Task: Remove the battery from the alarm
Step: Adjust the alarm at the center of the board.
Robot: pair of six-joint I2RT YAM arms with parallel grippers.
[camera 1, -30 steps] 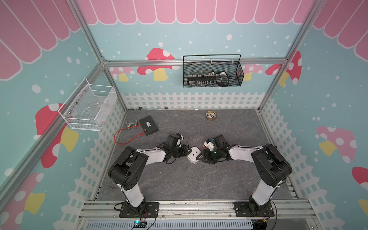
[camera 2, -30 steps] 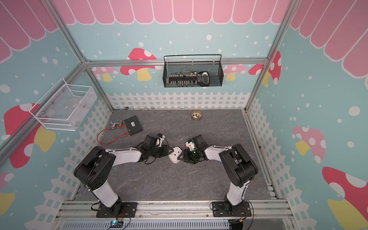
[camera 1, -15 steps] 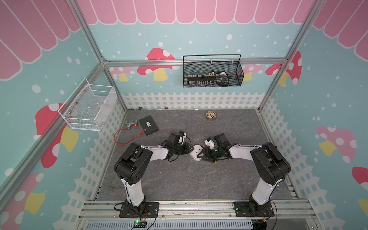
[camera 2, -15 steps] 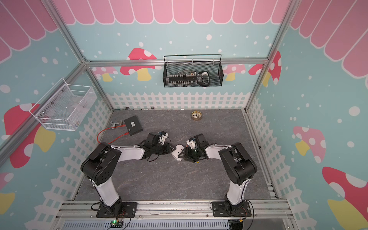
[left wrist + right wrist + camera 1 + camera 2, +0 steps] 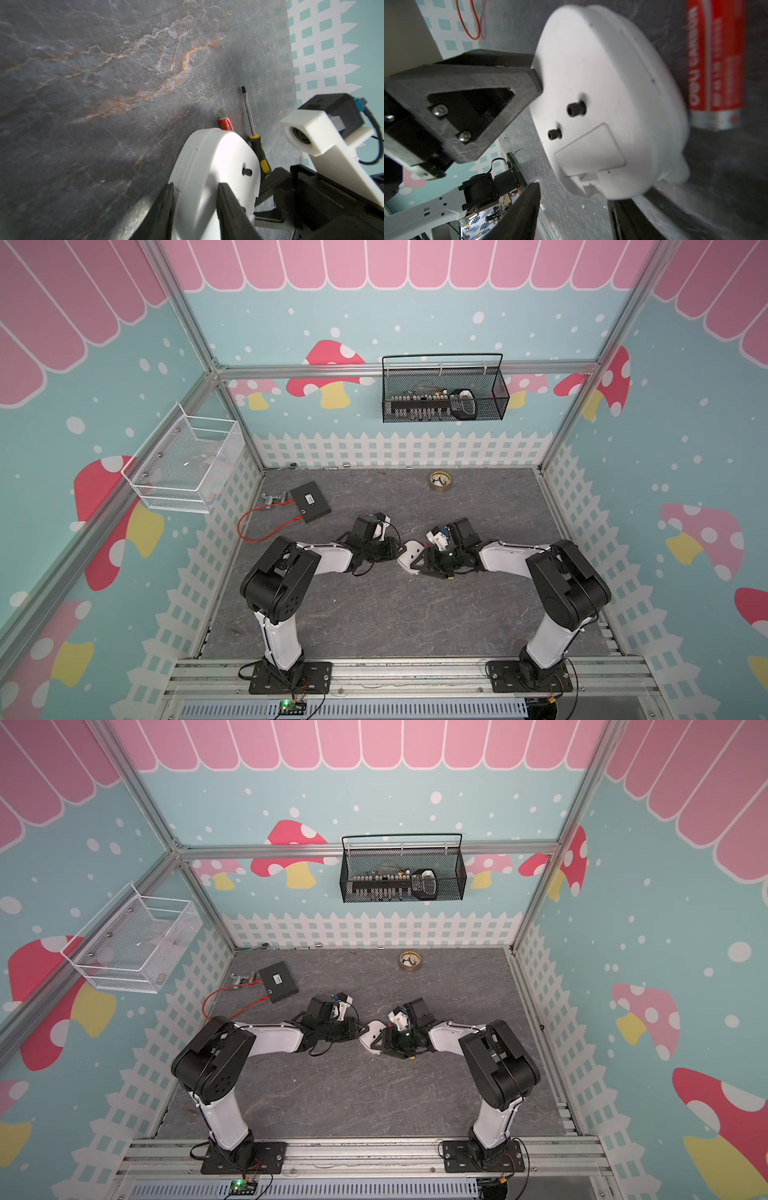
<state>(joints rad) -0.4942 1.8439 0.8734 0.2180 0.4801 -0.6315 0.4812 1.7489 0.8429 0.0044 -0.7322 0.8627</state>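
The left gripper [image 5: 195, 187] clamps the alarm [image 5: 214, 158] by its rim, propping it on edge so its back faces the right gripper [image 5: 574, 195], whose jaws stand part open on nothing. The battery [image 5: 226, 124] lies loose on the tabletop [image 5: 104, 104] just beside the alarm, so removal looks done.

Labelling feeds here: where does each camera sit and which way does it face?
Top views: high at the front, looking down on the table; left arm and right arm show.
Left wrist: left arm, looking past the left fingers at alarm, battery, screwdriver.
Right wrist: right arm, facing the alarm's back; right fingers and a left finger show.
Shared: both wrist views show alarm and battery.
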